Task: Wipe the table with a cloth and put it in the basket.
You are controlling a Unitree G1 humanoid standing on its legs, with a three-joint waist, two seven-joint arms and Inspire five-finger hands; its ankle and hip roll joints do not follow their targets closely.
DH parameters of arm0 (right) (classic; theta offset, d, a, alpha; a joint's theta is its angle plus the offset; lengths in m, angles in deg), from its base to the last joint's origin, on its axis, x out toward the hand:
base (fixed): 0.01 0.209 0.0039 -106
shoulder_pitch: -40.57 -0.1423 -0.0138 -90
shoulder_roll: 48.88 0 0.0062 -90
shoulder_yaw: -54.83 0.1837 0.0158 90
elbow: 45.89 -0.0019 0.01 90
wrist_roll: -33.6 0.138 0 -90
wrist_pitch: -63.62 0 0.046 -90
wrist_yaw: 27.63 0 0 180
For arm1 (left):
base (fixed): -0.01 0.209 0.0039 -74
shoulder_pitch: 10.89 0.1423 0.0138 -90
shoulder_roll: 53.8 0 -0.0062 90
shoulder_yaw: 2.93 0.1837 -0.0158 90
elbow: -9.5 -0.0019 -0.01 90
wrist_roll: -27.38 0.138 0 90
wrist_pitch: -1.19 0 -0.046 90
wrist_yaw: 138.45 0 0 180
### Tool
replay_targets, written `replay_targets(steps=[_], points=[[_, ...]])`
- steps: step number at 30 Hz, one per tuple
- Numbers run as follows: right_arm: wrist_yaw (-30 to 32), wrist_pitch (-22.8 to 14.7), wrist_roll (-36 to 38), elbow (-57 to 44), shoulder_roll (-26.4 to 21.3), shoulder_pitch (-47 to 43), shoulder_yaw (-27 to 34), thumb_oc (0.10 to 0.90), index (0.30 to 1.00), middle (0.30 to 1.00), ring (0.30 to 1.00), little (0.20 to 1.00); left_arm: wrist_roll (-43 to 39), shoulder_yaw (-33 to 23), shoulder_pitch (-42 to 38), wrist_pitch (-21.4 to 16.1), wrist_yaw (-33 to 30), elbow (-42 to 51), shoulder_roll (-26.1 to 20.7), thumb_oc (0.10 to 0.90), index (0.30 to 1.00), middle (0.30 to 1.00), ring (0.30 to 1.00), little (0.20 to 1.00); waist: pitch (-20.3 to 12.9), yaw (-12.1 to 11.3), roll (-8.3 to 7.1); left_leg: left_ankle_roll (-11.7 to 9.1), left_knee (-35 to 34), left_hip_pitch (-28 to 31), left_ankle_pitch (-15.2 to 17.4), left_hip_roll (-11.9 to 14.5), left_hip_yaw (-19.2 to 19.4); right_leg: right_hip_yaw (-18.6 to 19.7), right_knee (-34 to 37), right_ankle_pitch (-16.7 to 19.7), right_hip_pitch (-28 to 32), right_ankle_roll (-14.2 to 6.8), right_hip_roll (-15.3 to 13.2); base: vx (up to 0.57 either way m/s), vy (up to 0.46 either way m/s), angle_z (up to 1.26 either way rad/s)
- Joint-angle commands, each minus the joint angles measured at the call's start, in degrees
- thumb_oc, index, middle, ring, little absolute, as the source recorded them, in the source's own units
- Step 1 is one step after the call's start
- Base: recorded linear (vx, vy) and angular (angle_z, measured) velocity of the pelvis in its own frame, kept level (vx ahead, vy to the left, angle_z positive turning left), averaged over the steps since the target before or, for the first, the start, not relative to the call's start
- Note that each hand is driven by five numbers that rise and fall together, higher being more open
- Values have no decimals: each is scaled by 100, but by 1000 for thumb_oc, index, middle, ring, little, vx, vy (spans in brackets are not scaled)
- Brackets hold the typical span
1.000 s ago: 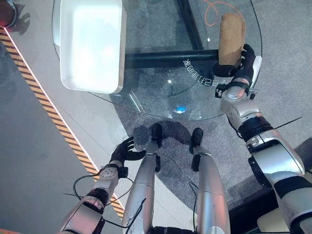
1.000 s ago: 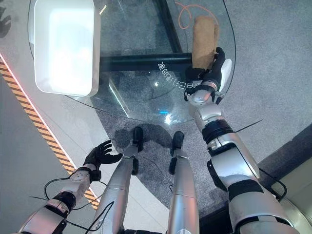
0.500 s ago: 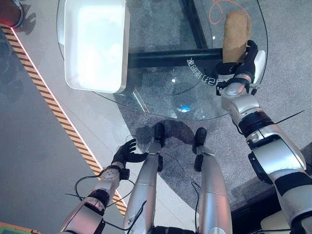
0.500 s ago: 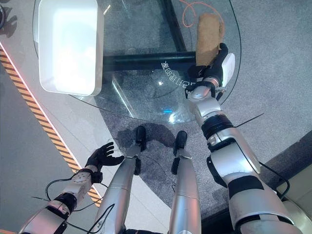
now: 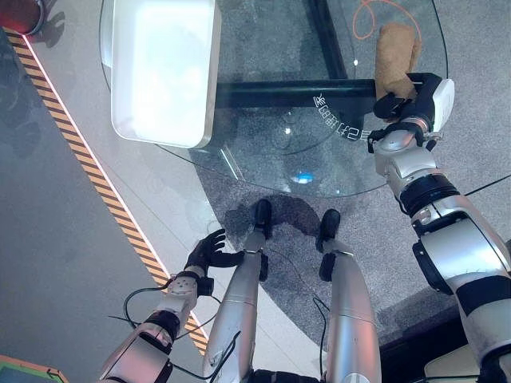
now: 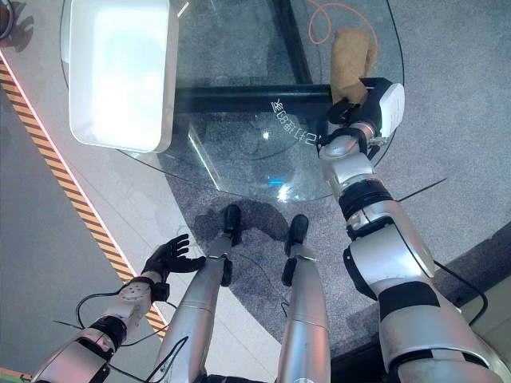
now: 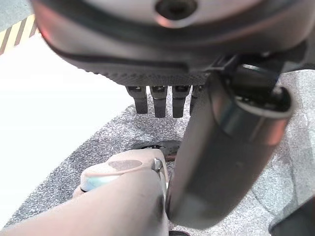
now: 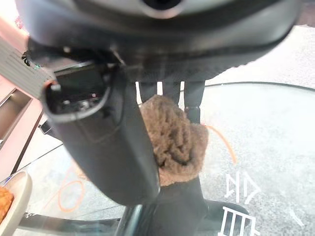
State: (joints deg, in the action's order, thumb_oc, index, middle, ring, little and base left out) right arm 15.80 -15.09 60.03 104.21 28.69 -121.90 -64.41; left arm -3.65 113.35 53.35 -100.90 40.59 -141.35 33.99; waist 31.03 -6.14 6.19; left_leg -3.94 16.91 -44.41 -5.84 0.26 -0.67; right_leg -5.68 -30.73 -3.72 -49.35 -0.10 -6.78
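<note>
A brown cloth (image 5: 397, 56) lies on the right side of the round glass table (image 5: 271, 136), close to its edge. My right hand (image 5: 409, 100) sits at the cloth's near end with its dark fingers curled across it. In the right wrist view the cloth (image 8: 174, 137) is bunched between the thumb (image 8: 103, 132) and the fingers (image 8: 195, 110). The white basket (image 5: 212, 80) stands on the table's left side. My left hand (image 5: 206, 254) hangs low beside the left leg, fingers relaxed and holding nothing.
A black beam (image 5: 279, 92) of the table's frame runs under the glass. An orange line (image 5: 375, 12) lies on the glass beyond it. Yellow-and-black tape (image 5: 88, 171) crosses the floor at the left.
The whole picture has shifted, so the camera moved. My right hand stays on the cloth's near end, and the cloth looks shorter and more bunched. The left hand has stayed put.
</note>
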Motion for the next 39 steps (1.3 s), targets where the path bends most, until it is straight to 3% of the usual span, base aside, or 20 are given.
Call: replay_targets(steps=[1,11,25,39], points=[[-64,-156,-47,77,-203,-365,-301,100,300,300,300,200,-240,25,409,-96,-79,31,127,800,900,900,900,900,-124,-4,346,220,422,-40,508,-346,295,-365,376,44,98,-10,136,0,0,0],[-194,-261,-187,72,-242,-388,-327,100,300,300,300,200,-280,62,401,-85,-116,81,132,800,900,900,900,900,-124,12,359,203,350,-16,478,-330,319,-373,440,88,104,-34,128,0,0,0],[-1372,-535,-1421,-1000,17,-296,-906,100,300,300,300,200,-157,16,357,23,-129,217,139,800,900,900,900,900,-124,-10,322,178,239,-5,406,-359,299,-439,517,118,113,-43,124,0,0,0],[-2289,-692,-1509,-1348,521,135,-1245,100,300,300,300,200,-128,-6,270,80,-164,278,197,800,900,900,900,900,-124,-15,408,158,139,83,337,-396,322,-455,551,94,167,-37,95,0,0,0]])
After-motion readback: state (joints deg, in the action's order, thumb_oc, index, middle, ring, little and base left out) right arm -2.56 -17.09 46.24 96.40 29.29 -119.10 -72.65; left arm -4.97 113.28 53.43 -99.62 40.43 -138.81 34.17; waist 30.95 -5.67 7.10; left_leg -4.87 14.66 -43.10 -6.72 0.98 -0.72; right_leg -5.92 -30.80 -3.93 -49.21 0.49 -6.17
